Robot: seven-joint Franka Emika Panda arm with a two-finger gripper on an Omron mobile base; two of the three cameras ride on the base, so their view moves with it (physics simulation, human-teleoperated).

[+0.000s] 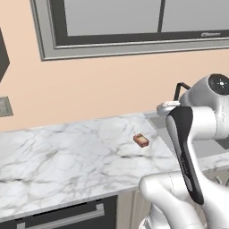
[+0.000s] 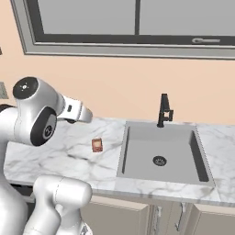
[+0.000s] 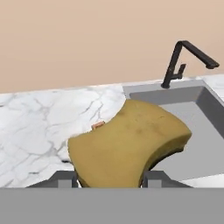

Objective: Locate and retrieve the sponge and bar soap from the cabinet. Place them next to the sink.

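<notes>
Our hand (image 3: 111, 177) grips the sponge (image 3: 129, 142) above the marble tabletop (image 3: 39, 122), the sink (image 3: 205, 109) rim at its two o'clock. The bar soap (image 2: 97, 145) lies on open tabletop just left of the sink's edge, bare marble around it.

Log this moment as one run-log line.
gripper: shut on sponge | soap: on counter, left of sink | sponge: held above counter, not yet placed

Kitchen: marble counter (image 2: 69, 156) holding steel sink (image 2: 202, 160), black faucet (image 2: 164, 111) standing far side, window (image 2: 137, 23) showing above.
</notes>
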